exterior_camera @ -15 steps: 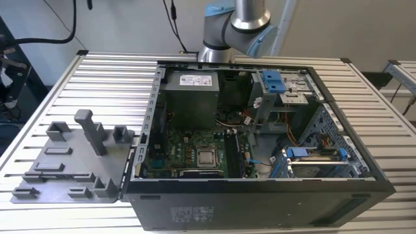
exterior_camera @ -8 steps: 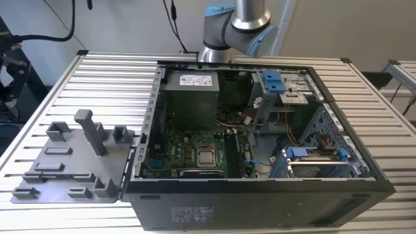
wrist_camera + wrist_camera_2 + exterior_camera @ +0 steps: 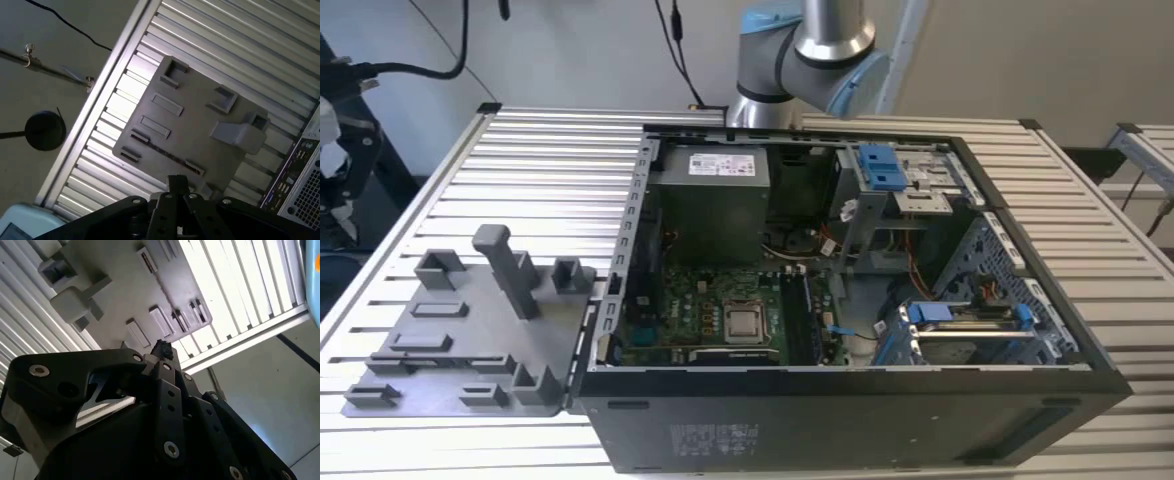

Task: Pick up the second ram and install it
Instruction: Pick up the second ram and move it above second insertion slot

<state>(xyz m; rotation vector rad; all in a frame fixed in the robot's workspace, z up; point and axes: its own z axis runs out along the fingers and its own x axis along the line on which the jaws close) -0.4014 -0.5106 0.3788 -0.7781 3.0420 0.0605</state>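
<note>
My gripper [image 3: 162, 347] hangs high over the grey fixture plate [image 3: 115, 285], which has several small holders and a tall post. Its black fingers meet at the tip in both wrist views, shut, and nothing sticks out between them [image 3: 176, 181]. The second ram is in view on the plate. It is the thin dark strip [image 3: 165, 152] that runs between two holders. The plate [image 3: 467, 340] lies on the exterior view's left, beside the open computer case [image 3: 854, 430]. Inside the case are the motherboard [image 3: 707, 300] and the processor socket [image 3: 744, 322].
The arm's elbow [image 3: 807, 45] rises behind the case. A power supply [image 3: 710, 200] and blue drive latches [image 3: 881, 165] fill the back of the case. The slatted table [image 3: 520, 170] ends close to the plate. A black cable and a round stand base [image 3: 45, 131] lie on the floor.
</note>
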